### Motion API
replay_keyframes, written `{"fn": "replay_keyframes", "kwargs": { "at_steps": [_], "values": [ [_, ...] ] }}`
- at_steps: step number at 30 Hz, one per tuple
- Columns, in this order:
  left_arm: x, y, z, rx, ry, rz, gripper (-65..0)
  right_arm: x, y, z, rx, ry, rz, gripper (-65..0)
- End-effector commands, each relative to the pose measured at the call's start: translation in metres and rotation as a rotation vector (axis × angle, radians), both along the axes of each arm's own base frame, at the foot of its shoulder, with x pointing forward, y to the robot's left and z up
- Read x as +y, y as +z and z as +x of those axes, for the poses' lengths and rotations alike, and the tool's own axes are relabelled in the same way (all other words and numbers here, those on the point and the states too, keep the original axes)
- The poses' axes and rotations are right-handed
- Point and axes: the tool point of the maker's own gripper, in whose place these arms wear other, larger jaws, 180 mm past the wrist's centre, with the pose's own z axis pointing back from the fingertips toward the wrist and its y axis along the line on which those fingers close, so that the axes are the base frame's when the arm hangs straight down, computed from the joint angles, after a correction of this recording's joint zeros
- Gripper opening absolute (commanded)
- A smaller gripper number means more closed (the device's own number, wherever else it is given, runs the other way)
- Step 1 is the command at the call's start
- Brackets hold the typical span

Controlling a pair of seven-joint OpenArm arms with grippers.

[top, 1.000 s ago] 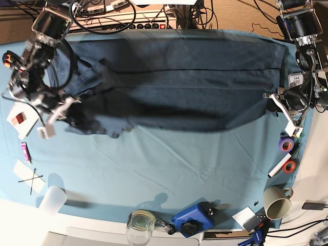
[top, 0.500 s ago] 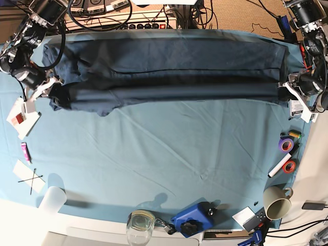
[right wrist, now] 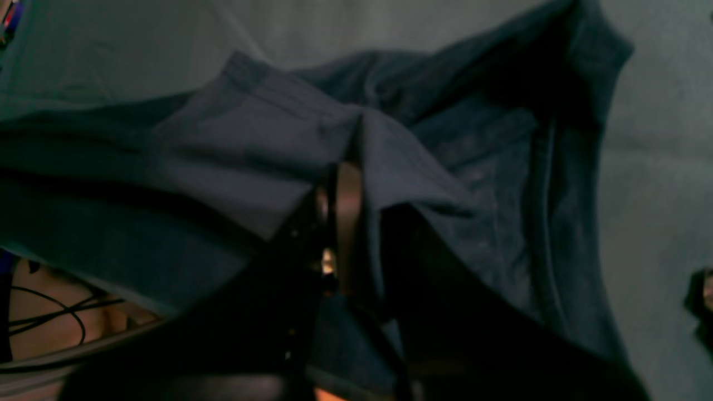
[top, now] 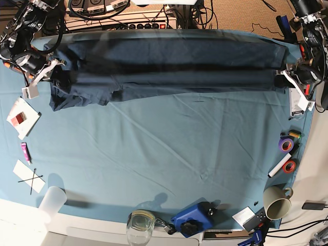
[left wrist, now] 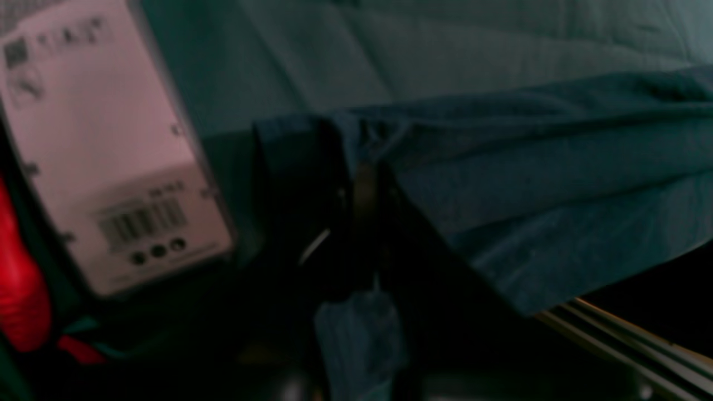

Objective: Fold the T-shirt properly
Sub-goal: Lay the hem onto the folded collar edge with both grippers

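left gripper pinching T-shirt end | right gripper pinching other end | shirt's long axis spans between my grippers (taut)

A robotics lab bench, this. Tangled cables and a power strip line the back edge, tape rolls beside the teal tablecloth.

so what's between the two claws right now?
Only the T-shirt, stretched as a long dark band from the right claw to the left claw, both shut on it. Base view shows it.
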Motion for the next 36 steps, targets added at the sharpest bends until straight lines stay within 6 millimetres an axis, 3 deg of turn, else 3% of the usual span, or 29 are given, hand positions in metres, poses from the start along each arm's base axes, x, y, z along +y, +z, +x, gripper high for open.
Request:
{"fn": "replay_keyframes", "kwargs": {
  "at_steps": [1, 5, 7, 9, 11, 18, 25, 31, 36],
  "values": [
    [0.002, 0.011, 0.006, -0.040, -0.005, -0.006, -65.0, -0.005, 0.013, 0.007, -0.044, 0.002, -0.022, -65.0],
    [-0.004, 0.008, -0.004, -0.025, -0.063, -0.017, -65.0, -0.007, 0.009, 0.005, -0.027, 0.001, -0.037, -65.0],
    [-0.006, 0.007, -0.007, -0.026, -0.066, -0.028, -49.9, -0.007, 0.009, 0.005, -0.026, 0.002, -0.037, -64.1],
    [-0.006, 0.007, -0.007, -0.024, -0.064, -0.027, -35.0, -0.007, 0.009, 0.005, -0.026, 0.002, -0.037, -55.8],
    [-0.006, 0.007, -0.007, -0.025, -0.064, -0.027, -28.6, -0.007, 0.009, 0.005, -0.026, 0.002, -0.038, -53.4],
    [0.007, -0.003, -0.011, 0.028, 0.003, 0.034, -28.5, -0.007, 0.009, 0.005, -0.026, 0.002, -0.037, -53.4],
    [-0.010, -0.016, -0.019, 0.054, 0.023, -0.016, -28.5, -0.007, 0.009, 0.005, -0.026, 0.002, -0.037, -53.4],
    [-0.026, -0.038, -0.041, 0.141, 0.038, -0.081, -28.7, -0.007, 0.009, 0.005, -0.026, 0.002, -0.038, -53.4],
    [-0.029, -0.042, -0.054, 0.172, 0.035, -0.101, -39.9, -0.007, 0.010, 0.005, -0.027, 0.002, -0.038, -53.4]
  ]
}}
